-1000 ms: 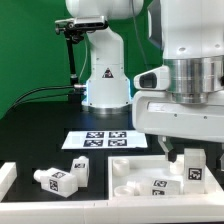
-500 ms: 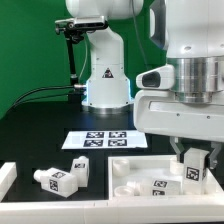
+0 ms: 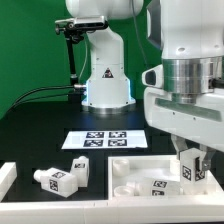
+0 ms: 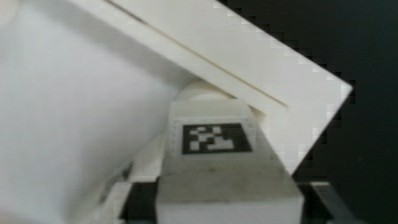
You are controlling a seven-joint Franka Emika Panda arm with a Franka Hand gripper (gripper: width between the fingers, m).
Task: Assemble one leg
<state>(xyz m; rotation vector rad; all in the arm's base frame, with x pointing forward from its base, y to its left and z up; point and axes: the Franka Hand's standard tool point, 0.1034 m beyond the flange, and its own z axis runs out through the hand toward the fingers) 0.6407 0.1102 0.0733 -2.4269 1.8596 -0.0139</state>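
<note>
My gripper (image 3: 189, 160) is shut on a white leg (image 3: 188, 167) with a square tag and holds it standing in the right end of the large white tray-like piece (image 3: 128, 161). In the wrist view the leg (image 4: 217, 150) sits between my two dark fingers (image 4: 146, 196), tag facing the camera, with the tray-like piece's raised rim (image 4: 214, 60) just beyond it. Another leg (image 3: 160, 185) lies inside the tray-like piece. Two more legs (image 3: 58, 178) lie on the table at the exterior view's left.
The marker board (image 3: 100, 140) lies flat behind the tray-like piece. The robot's white base (image 3: 105, 80) stands at the back. A white part's edge (image 3: 6, 175) shows at the exterior view's far left.
The gripper has closed on the leg, close above the tray-like piece. The other legs have not moved.
</note>
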